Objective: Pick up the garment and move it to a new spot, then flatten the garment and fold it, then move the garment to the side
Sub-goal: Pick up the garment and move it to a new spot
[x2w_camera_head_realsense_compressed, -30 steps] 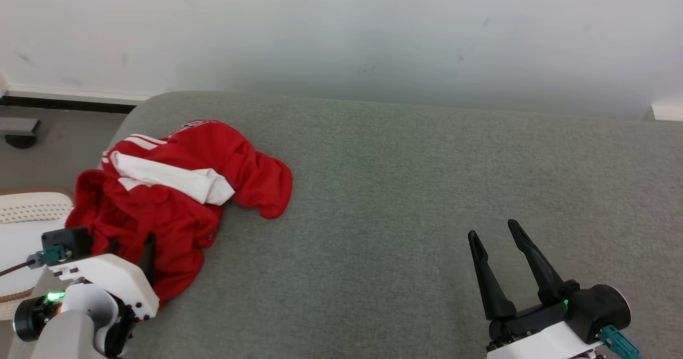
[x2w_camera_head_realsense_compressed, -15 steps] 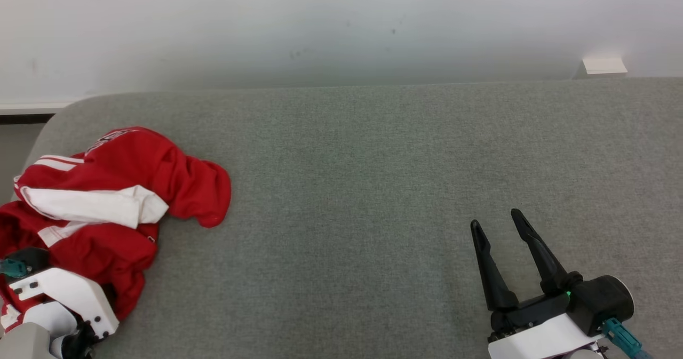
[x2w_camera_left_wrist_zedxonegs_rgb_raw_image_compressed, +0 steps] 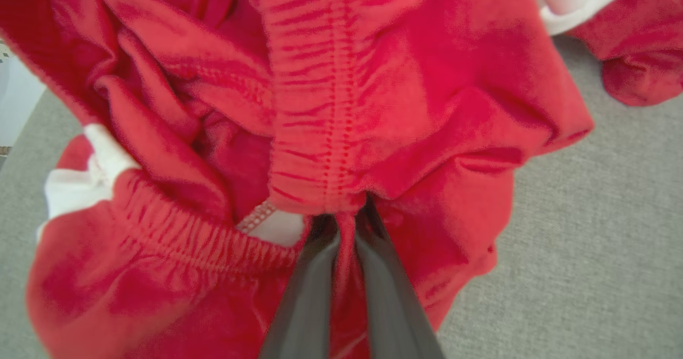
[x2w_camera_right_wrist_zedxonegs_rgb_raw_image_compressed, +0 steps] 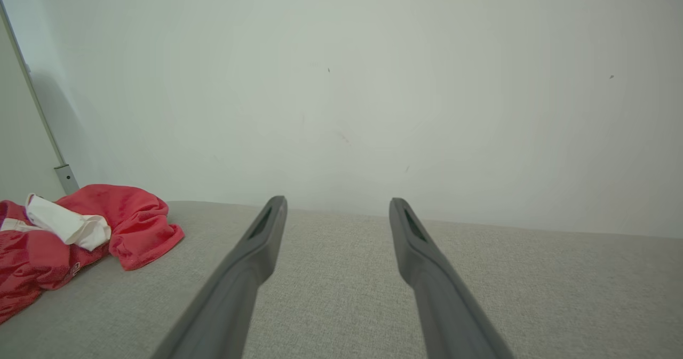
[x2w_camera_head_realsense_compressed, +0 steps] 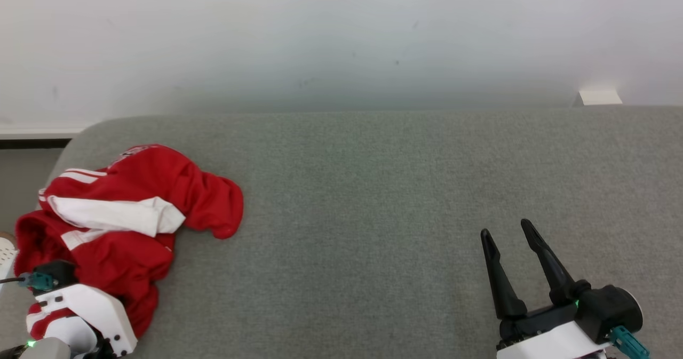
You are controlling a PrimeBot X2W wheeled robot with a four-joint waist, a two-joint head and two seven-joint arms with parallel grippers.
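The left tool [x2w_camera_left_wrist_zedxonegs_rgb_raw_image_compressed: 346,217], having just closed, is now pinching a fold of the red garment [x2w_camera_head_realsense_compressed: 133,209], while the right tool [x2w_camera_head_realsense_compressed: 506,229] is waiting open; lifting looks ready to begin.

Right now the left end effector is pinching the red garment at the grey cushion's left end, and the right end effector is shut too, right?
Not quite: the right end effector is open, fingers spread above the grey cushion, as the right wrist view shows. The left end effector does pinch the red garment at the cushion's left end.
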